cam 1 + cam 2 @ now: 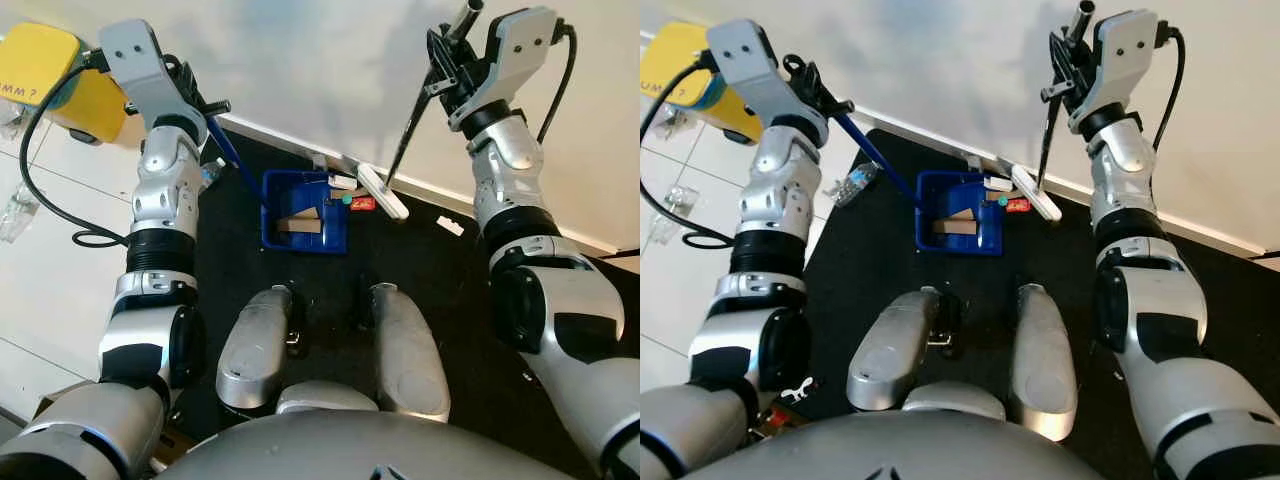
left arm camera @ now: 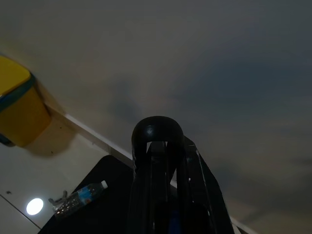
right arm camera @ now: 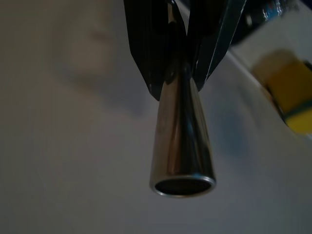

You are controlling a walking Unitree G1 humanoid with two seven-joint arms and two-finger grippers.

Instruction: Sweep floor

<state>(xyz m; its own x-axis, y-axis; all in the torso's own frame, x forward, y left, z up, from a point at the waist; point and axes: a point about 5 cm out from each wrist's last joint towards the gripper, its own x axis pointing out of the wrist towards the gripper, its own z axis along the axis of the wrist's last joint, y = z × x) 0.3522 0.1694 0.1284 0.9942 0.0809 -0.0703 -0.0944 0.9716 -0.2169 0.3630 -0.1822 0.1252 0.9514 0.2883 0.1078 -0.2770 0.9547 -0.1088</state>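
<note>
Left eye view: the right gripper (image 1: 452, 62) is clamped on the broom (image 1: 384, 192) handle, the left gripper (image 1: 203, 107) on the dustpan (image 1: 303, 212) handle. Scraps (image 1: 362, 203) lie beside the pan; next, I think, the broom must push them in.

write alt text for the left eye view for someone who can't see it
The robot looks down at a blue dustpan on a black mat by a white wall. Its left gripper holds the dustpan's blue handle, and its right gripper holds a broom upright by its metal pole.
</note>
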